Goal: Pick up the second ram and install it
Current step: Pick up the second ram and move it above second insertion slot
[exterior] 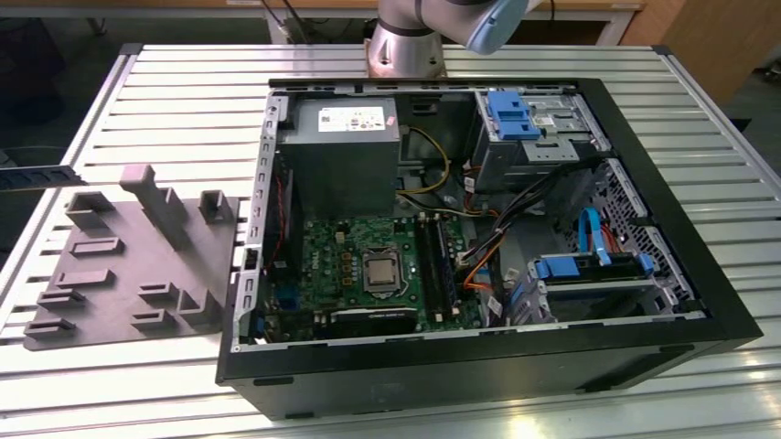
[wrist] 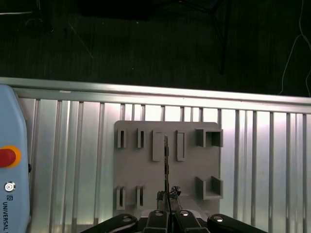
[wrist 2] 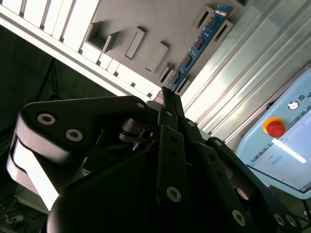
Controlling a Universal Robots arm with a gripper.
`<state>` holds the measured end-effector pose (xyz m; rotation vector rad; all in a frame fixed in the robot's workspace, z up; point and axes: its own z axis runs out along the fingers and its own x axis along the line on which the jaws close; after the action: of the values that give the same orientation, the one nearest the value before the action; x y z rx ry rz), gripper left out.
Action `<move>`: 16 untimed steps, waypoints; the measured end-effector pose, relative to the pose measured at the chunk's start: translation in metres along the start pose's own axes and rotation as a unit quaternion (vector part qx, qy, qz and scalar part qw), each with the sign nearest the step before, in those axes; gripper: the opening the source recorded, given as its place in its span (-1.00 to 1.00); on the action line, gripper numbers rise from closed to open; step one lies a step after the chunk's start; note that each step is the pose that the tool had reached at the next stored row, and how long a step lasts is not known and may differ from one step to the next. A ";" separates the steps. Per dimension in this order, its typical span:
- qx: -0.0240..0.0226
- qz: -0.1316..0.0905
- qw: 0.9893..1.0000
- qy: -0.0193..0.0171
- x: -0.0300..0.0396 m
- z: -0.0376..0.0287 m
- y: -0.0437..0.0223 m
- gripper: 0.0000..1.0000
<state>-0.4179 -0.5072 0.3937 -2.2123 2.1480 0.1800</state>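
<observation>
My gripper (wrist 2: pixel 167 95) is shut on the second ram (wrist 2: pixel 199 43), a thin blue-green stick with black chips that reaches out past the fingertips. In the first wrist view the ram (wrist: pixel 166 160) shows edge-on as a dark narrow line rising from the gripper (wrist: pixel 167 198). It hangs high over the grey tray (wrist: pixel 131 170), clear of the tray's blocks. The same tray (exterior: pixel 98 274) lies on the exterior view's left of the open computer case (exterior: pixel 488 366). Long black memory slots (exterior: pixel 433 265) run beside the processor on the green motherboard (exterior: pixel 336 265).
The case's black walls stand around the board, with a power supply (exterior: pixel 336 146), drive cages (exterior: pixel 586 274) and loose cables (exterior: pixel 488 247) inside. A pale blue pendant with a red button (wrist 2: pixel 274 128) lies on the slatted metal table (exterior: pixel 183 101). The arm's base (exterior: pixel 403 46) stands at the table's far edge.
</observation>
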 end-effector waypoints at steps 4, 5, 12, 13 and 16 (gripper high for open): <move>0.000 0.000 1.000 0.000 0.0000 -0.0001 -0.0001 -0.76; 0.000 0.000 1.000 0.000 0.0000 -0.0001 -0.0002 -0.76; 0.000 0.000 1.000 -0.001 0.0001 -0.0002 -0.0034 -0.76; 0.000 0.000 1.000 -0.001 0.0001 -0.0003 -0.0041 -0.76; 0.000 0.000 1.000 -0.001 0.0001 -0.0004 -0.0061 -0.76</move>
<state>-0.4118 -0.5072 0.3938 -2.2116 2.1474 0.1812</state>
